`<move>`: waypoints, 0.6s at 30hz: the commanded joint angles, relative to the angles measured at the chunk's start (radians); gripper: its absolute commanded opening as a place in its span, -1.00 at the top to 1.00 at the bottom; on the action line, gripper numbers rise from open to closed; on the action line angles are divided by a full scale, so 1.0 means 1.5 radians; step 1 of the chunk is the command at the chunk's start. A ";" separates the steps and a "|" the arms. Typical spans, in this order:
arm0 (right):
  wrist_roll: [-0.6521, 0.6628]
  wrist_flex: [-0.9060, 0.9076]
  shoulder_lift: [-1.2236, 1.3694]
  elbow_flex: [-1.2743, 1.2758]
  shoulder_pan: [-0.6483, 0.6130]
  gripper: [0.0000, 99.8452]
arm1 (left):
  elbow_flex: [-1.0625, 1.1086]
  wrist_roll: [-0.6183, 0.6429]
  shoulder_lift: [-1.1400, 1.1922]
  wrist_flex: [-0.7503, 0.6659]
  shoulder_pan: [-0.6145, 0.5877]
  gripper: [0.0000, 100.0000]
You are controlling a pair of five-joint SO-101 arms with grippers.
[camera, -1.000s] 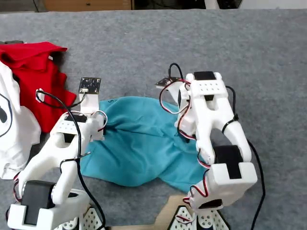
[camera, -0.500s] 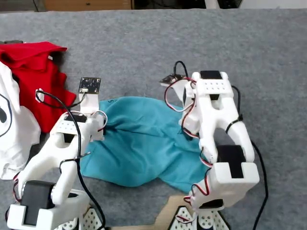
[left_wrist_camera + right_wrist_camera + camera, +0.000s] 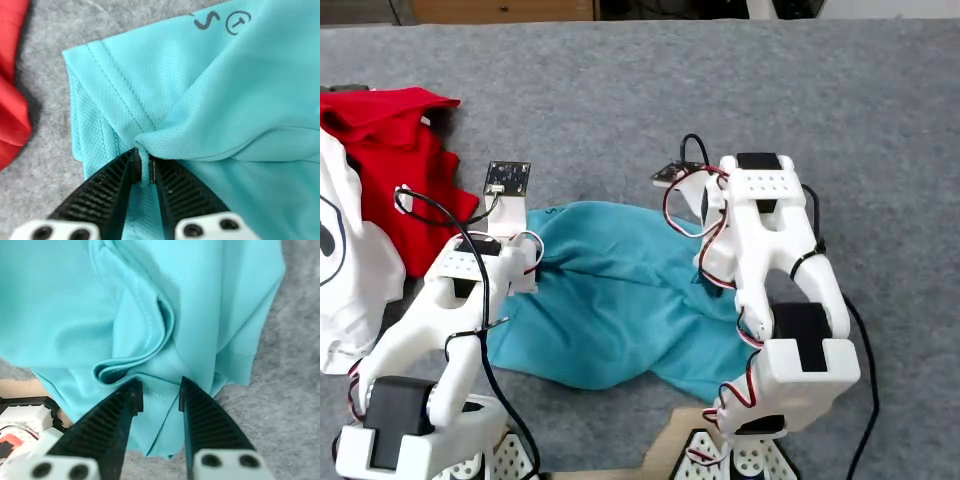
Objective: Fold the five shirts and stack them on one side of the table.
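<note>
A teal shirt point(image 3: 610, 310) lies crumpled on the grey table between the two arms. My left gripper point(image 3: 532, 272) is at the shirt's left edge. In the left wrist view it point(image 3: 142, 167) is shut on a small fold of the teal shirt point(image 3: 225, 100) near a stitched hem. My right gripper point(image 3: 705, 285) is low over the shirt's right side. In the right wrist view it point(image 3: 159, 390) stands narrowly open, its fingers on either side of a bunched hem of the teal shirt point(image 3: 75, 300).
A red shirt point(image 3: 390, 150) lies at the far left and shows in the left wrist view too point(image 3: 10, 100). A white shirt point(image 3: 345, 270) lies beside it near the left edge. The grey table point(image 3: 620, 100) stretches bare behind and to the right. A beige board point(image 3: 670, 450) sits between the arm bases.
The right arm has shifted a little to the right over the shirt's right side. The left arm and the shirt's left edge have not moved.
</note>
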 commanded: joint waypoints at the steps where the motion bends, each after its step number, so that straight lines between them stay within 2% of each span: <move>1: 0.007 -0.007 0.002 0.003 0.009 0.72 | -0.026 -0.002 0.002 -0.004 0.007 0.96; 4: 0.033 -0.008 0.002 0.016 0.009 0.75 | -0.026 -0.003 0.002 -0.004 0.007 0.96; 9: 0.031 -0.008 0.002 0.016 0.009 0.95 | -0.026 -0.003 0.002 -0.004 0.007 0.96; 18: 0.029 -0.006 -0.006 0.015 0.013 0.95 | -0.026 -0.003 0.002 -0.004 0.007 0.96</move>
